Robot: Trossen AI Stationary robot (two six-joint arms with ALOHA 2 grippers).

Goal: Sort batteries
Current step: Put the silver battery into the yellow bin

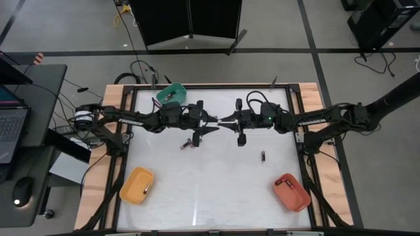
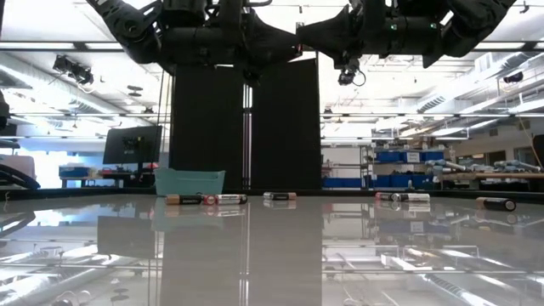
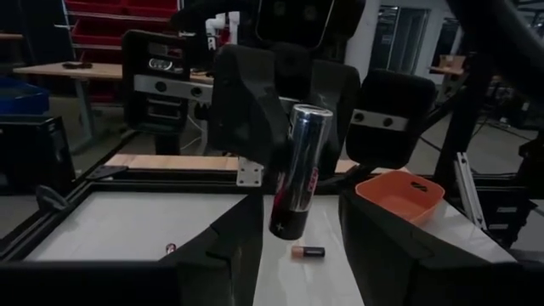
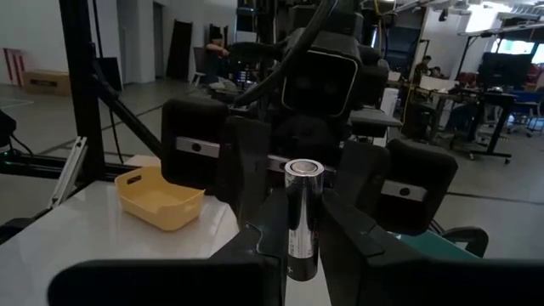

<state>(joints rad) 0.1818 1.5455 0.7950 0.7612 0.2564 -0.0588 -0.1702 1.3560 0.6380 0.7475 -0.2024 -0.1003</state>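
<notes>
Both arms meet nose to nose above the far half of the white tabletop, well off the surface. Right gripper is clamped on a small silvery cylindrical battery with a dark lower end, held upright between its fingers. Left gripper faces it with jaws spread around that same cell; whether its pads touch the cell is hard to say from here. Loose on the tabletop: a small dark battery with a copper end toward the right edge, and a couple of small red-ended cells below the left gripper. The low view shows several more lying in a row. Green plastic bin sits at the far edge left of centre, yellow-orange plastic bin near the near-left corner, red-orange plastic bin near the near-right corner.
</notes>
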